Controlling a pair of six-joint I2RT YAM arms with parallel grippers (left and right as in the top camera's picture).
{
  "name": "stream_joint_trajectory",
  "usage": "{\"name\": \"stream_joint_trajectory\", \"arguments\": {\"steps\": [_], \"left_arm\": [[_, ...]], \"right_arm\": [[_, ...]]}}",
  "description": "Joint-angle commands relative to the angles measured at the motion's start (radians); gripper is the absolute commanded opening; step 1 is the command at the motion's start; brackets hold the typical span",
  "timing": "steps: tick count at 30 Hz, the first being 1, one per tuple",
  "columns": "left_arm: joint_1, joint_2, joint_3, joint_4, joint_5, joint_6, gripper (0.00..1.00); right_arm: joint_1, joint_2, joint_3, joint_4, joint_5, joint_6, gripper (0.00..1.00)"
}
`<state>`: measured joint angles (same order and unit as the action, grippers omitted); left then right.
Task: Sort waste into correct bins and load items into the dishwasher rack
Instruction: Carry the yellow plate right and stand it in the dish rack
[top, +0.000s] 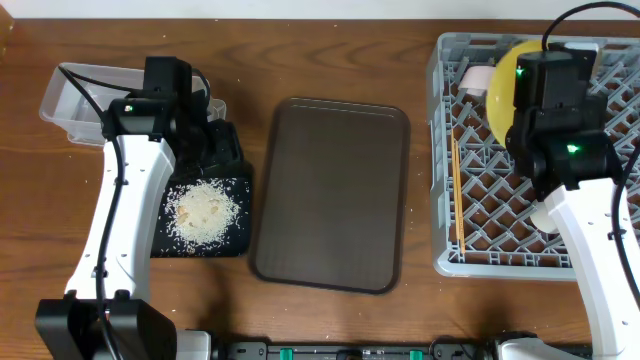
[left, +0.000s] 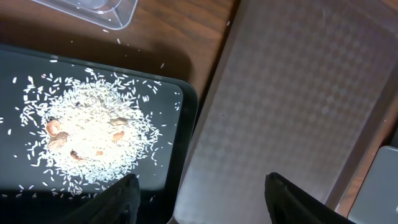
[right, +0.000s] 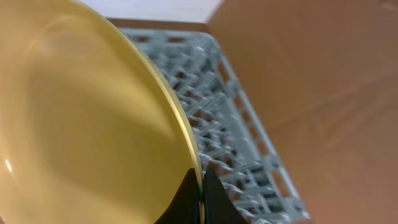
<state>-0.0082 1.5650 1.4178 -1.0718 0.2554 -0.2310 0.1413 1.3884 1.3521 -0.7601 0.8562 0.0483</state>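
While the right gripper (right: 200, 194) pinches the rim of the yellow-green plate (right: 93, 124), its fingers closed tight on the edge, the plate stands on edge over the far part of the dishwasher rack (top: 440, 150). I cannot tell whether it is seated between pegs. The step in hand looks like loading this plate. The next move calls for lowering it until the bottom rim slips between 2 rows of pegs, clear of the chopsticks (top: 458, 195) lying along the rack's left side. The fingers should let go only once the plate leans steady.

The left gripper (left: 202, 196) hovers well open and empty over the far part of the black tray (left: 174, 155), beyond the heaped rice crumbs (left: 93, 143), just beside the brown serving tray (top: 330, 195). The clear tub (top: 75, 100) sits beyond the black tray at the far left.
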Motion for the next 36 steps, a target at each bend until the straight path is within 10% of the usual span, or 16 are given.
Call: {"name": "stream_joint_trajectory", "arguments": {"steps": [1, 19, 24, 36], "left_arm": [[0.003, -0.006, 0.0, -0.001, -0.006, 0.009, 0.67], [0.003, -0.006, 0.0, -0.001, -0.006, 0.009, 0.67], [0.003, -0.006, 0.0, 0.001, -0.006, 0.009, 0.67], [0.003, -0.005, 0.0, 0.003, -0.006, 0.01, 0.76]], "right_arm": [[-0.004, 0.014, -0.003, -0.028, 0.101, 0.031, 0.01], [-0.003, 0.209, -0.019, -0.043, -0.172, 0.116, 0.03], [-0.003, 0.209, -0.019, -0.042, -0.263, 0.116, 0.48], [-0.056, 0.079, -0.019, -0.097, -0.583, 0.191, 0.81]]}}
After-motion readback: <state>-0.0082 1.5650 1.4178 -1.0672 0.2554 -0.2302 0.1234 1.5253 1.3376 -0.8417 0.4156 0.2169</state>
